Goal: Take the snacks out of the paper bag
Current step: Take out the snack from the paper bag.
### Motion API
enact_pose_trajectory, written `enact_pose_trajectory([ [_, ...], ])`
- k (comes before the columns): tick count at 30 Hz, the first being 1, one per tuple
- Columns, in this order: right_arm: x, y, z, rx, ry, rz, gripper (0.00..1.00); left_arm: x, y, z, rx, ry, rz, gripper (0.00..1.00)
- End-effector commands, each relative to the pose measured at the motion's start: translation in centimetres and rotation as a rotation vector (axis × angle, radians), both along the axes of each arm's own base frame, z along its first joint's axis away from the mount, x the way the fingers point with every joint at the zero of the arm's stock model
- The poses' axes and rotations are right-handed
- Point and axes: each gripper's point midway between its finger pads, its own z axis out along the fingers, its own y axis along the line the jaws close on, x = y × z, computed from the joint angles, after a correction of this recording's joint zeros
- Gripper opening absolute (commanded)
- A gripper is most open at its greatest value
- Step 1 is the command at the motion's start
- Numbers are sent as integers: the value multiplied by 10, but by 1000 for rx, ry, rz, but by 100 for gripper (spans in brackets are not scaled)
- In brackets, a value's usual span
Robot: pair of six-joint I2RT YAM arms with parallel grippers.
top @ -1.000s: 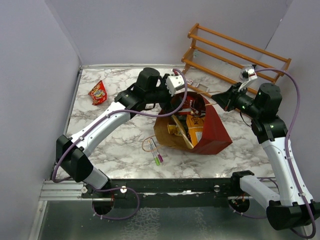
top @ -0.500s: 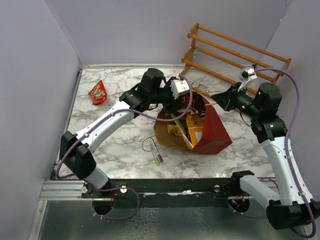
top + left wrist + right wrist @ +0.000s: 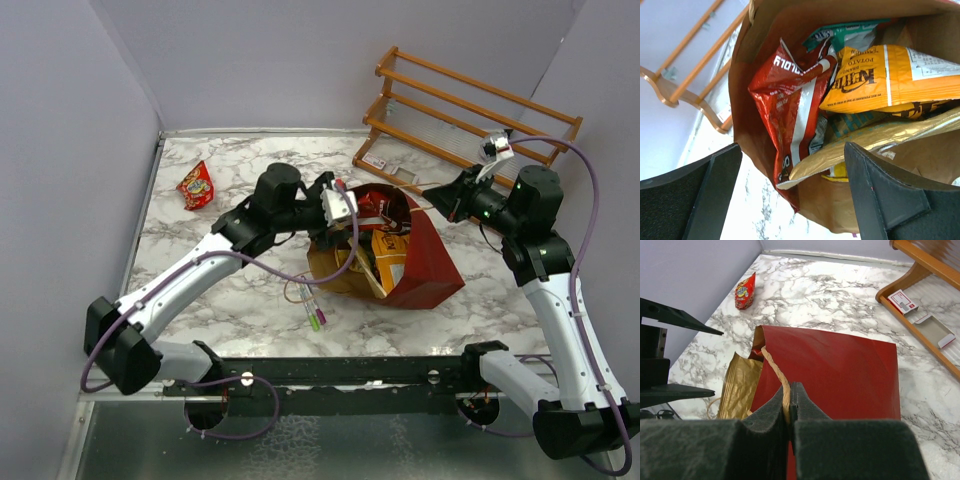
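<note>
The red paper bag (image 3: 425, 255) lies tipped on the marble table, its brown mouth facing left. My right gripper (image 3: 790, 399) is shut on its string handle (image 3: 781, 374) and holds it up above the red side (image 3: 840, 375). My left gripper (image 3: 792, 192) is open and empty at the bag's mouth (image 3: 350, 212). Between its fingers I see the snacks inside: a red Doritos bag (image 3: 790, 110), an orange Kettle chip bag (image 3: 885, 75), a teal packet (image 3: 840, 35) and a gold-tan bag (image 3: 875, 140). A small red packet (image 3: 196, 185) lies on the table at the far left.
A wooden slatted rack (image 3: 470, 110) stands at the back right, with small cards (image 3: 902, 301) on its shelf. Two marker pens (image 3: 313, 305) lie in front of the bag. Grey walls close the left and back.
My left gripper has come back from above the bag's far edge, nearer, to the bag's mouth. The right gripper and the bag have stayed put.
</note>
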Motion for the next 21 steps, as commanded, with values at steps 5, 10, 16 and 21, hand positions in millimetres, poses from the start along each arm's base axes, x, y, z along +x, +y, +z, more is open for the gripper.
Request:
enact_pose_trajectory([
  [5, -3, -1, 18, -5, -58, -4, 1, 0, -31, 11, -13, -99, -106, 83],
  [10, -3, -2, 19, -6, -58, -8, 1, 22, -42, 11, 2, -108, -69, 78],
  [16, -2, -2, 18, -7, -56, -7, 1, 44, -46, -6, 44, -104, 0, 76],
  [21, -2, -2, 18, -7, -58, -9, 1, 53, -50, -27, 77, -66, 18, 75],
])
